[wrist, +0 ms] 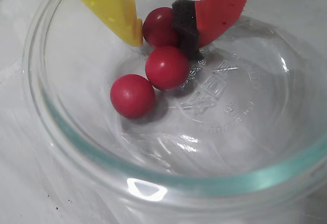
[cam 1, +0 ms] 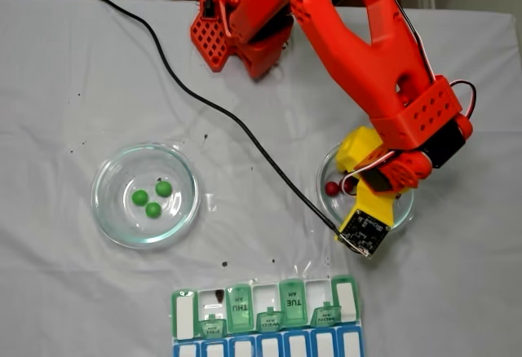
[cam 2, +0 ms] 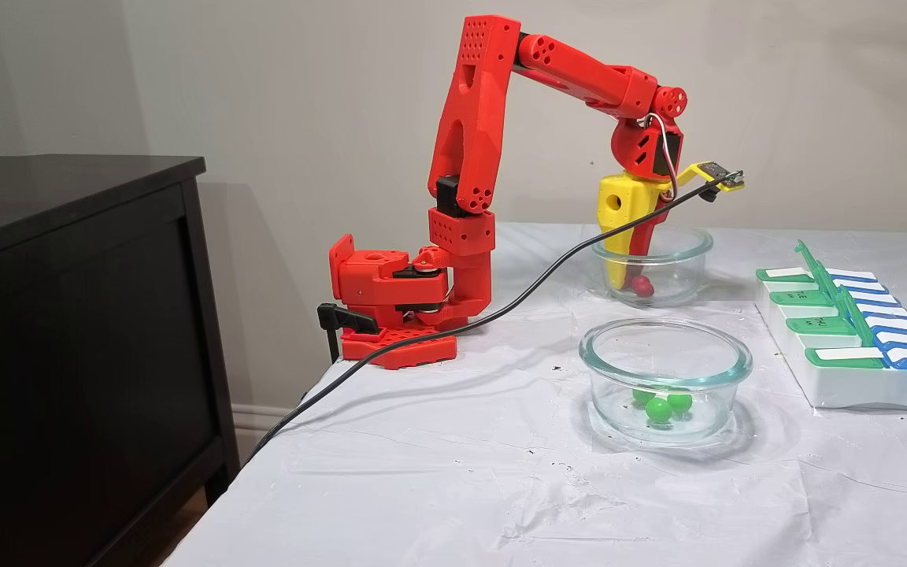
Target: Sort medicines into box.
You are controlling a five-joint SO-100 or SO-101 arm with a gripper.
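In the wrist view the gripper (wrist: 166,29), with one yellow plastic finger (wrist: 113,6) and one red finger carrying a black foam pad (wrist: 185,24), reaches down into a round clear glass dish (wrist: 168,183). Its jaws sit around the farthest of three glossy red balls (wrist: 157,25), the yellow tip touching one side and the foam pad pressed on the other, so the ball is clamped between them. A second red ball (wrist: 167,67) lies touching it just below, and a third (wrist: 133,95) rests beside that one on the dish floor.

In a fixed view from the side, the red arm (cam 2: 469,126) rises upright from its base at the table edge, its forearm slopes down to the right, and the wrist points the gripper (cam 2: 633,282) almost straight down into the far dish (cam 2: 690,248).

In a fixed view from above, three glossy green balls (cam 1: 153,197) lie together in a second glass dish (cam 1: 106,210), well apart to the left. The flat pill organiser with translucent green lids (cam 1: 265,312) lies near the bottom edge, several lids standing open. A black cable (cam 1: 204,100) crosses the white cloth (cam 1: 65,88).
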